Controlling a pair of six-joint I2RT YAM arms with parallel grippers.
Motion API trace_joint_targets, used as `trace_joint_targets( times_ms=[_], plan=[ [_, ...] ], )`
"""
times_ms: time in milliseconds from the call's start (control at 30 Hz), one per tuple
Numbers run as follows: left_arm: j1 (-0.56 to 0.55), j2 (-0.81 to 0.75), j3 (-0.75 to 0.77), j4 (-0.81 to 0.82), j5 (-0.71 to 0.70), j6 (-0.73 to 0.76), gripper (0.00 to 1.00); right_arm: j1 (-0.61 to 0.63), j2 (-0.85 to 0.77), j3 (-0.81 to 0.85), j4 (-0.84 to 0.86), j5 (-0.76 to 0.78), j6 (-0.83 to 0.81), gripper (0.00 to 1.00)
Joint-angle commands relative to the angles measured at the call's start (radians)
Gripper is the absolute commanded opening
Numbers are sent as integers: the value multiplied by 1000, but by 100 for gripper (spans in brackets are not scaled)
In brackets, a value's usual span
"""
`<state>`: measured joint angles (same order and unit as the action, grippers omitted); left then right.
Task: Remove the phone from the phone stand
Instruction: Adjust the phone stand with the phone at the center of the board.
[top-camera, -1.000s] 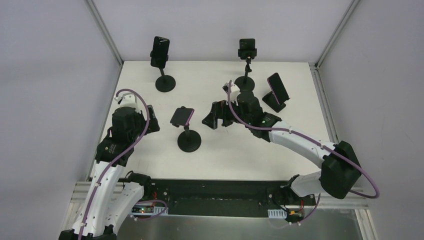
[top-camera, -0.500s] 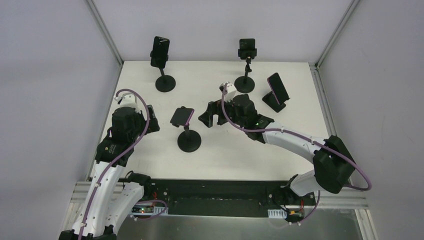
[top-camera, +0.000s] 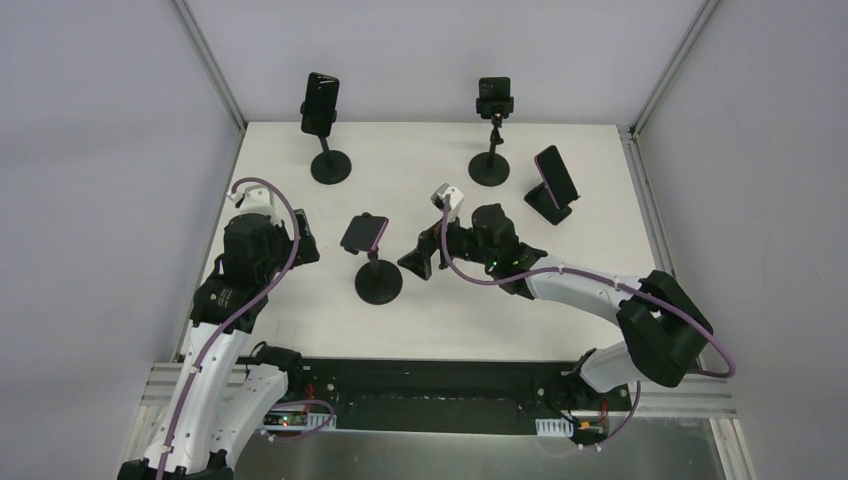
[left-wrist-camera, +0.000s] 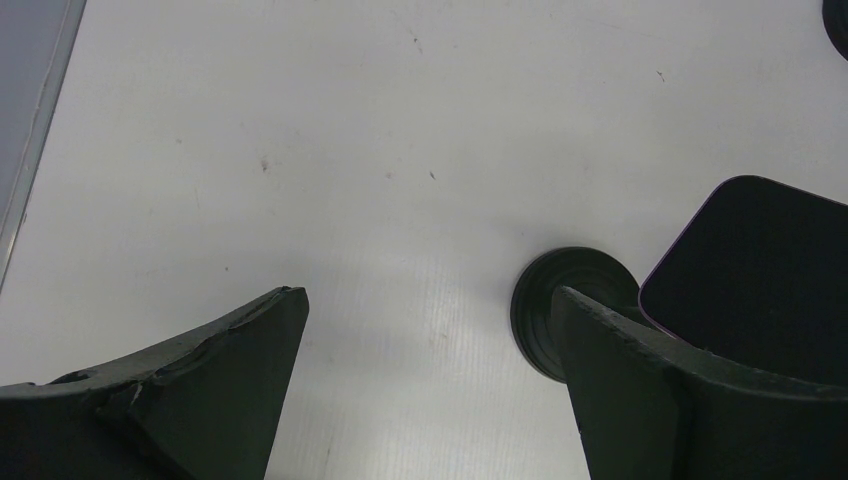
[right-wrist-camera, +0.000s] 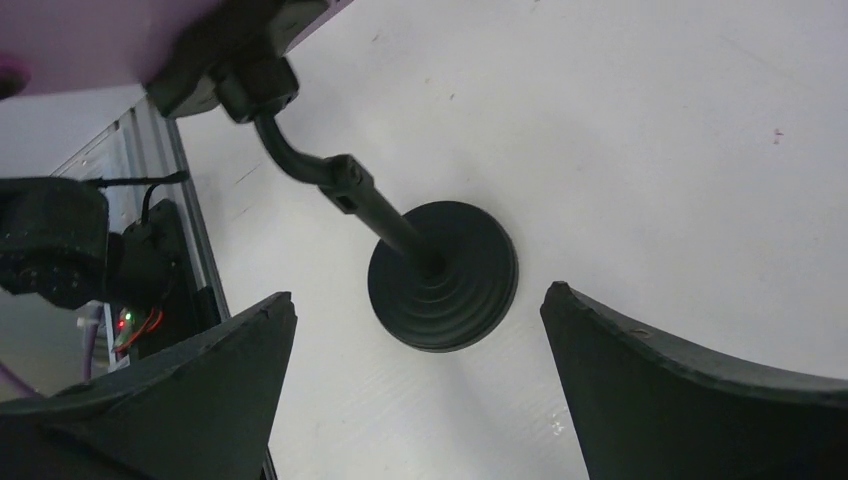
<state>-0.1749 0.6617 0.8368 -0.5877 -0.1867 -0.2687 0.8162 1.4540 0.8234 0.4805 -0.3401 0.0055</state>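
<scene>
Our right gripper stands wide open and empty, just right of the phone stand, whose base shows between its fingers in the wrist view. Our left gripper is likewise spread and holds nothing, left of the phone, which sits tilted atop that stand.

No readable text, label or number anywhere.

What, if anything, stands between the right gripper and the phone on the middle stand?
Nothing visible does. In the top view only bare table lies between the right gripper, jaws open, and the phone on the middle stand. The right wrist view shows nothing in front of that stand either.
</scene>
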Motion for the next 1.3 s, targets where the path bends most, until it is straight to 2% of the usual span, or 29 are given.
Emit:
trace_joint_targets(
  times_ms=[0, 67, 300, 567, 800, 1067, 1267],
  plan=[
    [10, -4, -7, 23, -10, 22, 99, 21, 8, -17, 239, -159, -67, 99],
    [10, 1, -5, 23, -9, 22, 99, 38, 44, 1, 295, -149, -65, 99],
    [11, 4, -7, 23, -1, 23, 99, 77, 162, 41, 489, -112, -72, 90],
    [10, 9, -5, 23, 2, 25, 99, 88, 241, 101, 527, -84, -135, 84],
    [11, 8, -8, 23, 1, 26, 99, 89, 294, 119, 604, -106, -153, 71],
    [10, 16, -8, 23, 14, 26, 99, 91, 338, 144, 646, -124, -151, 64],
    [11, 13, -9, 23, 13, 28, 98, 94, 360, 165, 651, -143, -139, 64]
  ],
)
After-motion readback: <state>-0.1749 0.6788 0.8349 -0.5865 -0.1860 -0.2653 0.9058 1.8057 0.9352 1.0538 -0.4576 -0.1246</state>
